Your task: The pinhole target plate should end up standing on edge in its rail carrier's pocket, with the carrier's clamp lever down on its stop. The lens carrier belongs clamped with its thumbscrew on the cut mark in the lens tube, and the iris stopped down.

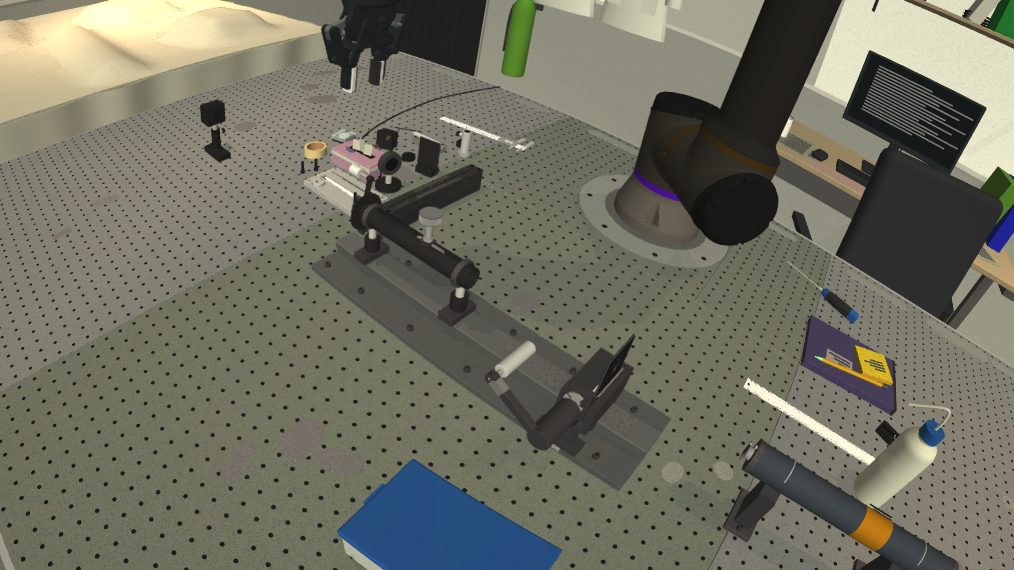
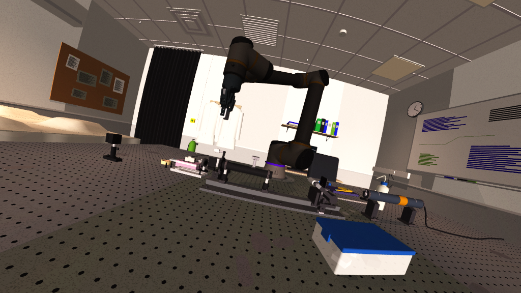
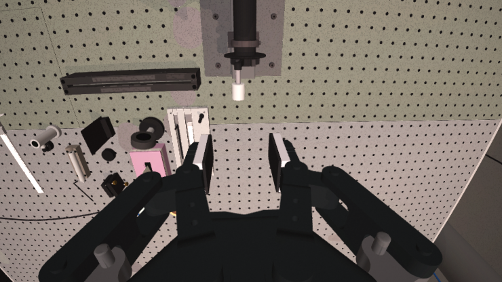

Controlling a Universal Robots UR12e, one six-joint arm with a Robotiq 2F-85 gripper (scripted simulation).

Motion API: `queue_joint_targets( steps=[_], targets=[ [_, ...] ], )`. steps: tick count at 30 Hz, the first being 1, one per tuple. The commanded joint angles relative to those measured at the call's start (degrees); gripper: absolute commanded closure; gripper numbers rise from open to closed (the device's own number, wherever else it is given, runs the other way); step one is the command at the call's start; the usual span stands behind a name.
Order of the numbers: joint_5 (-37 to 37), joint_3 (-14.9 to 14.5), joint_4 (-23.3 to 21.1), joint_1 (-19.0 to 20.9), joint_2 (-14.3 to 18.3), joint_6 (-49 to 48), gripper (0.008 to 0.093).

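Observation:
The pink block (image 1: 354,157) (image 3: 149,162) and white tray (image 3: 187,131) lie far below my gripper, in a clutter of small optics parts. The black lens tube (image 1: 418,244) (image 3: 244,21) sits on two posts on the grey rail (image 1: 489,347). A thumbscrew (image 1: 430,218) stands on top of the tube. An iris lever with a white handle (image 3: 238,92) sticks out at the tube's far end. The rail carrier (image 1: 585,404) sits at the rail's near end, its clamp lever (image 1: 514,361) raised. A dark plate (image 1: 615,363) stands tilted in it. My gripper (image 1: 361,74) (image 2: 225,111) (image 3: 241,159) hangs high over the table's far side, open and empty.
A black curtain (image 2: 165,98) and a green cylinder (image 1: 520,39) stand behind the table. A spare black rail (image 3: 130,80) lies beside the tube. A blue-lidded box (image 1: 447,528), a grey and orange tube (image 1: 844,507), a squeeze bottle (image 1: 897,461) and a notebook (image 1: 851,365) occupy the near side. My arm's base (image 1: 681,191) stands to the right.

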Motion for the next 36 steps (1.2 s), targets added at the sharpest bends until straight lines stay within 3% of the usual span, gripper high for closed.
queue_joint_targets(
  steps=[1,10,28,36],
  targets=[
    [0.0,0.0,0.0,0.0,0.0,0.0,0.0534],
    [0.0,1.0,-1.7,0.0,0.6,0.0,0.0534],
    [0.0,6.0,-10.7,0.0,4.7,0.0,0.0534],
    [0.0,6.5,-11.9,0.0,5.2,0.0,0.0534]
  ],
)
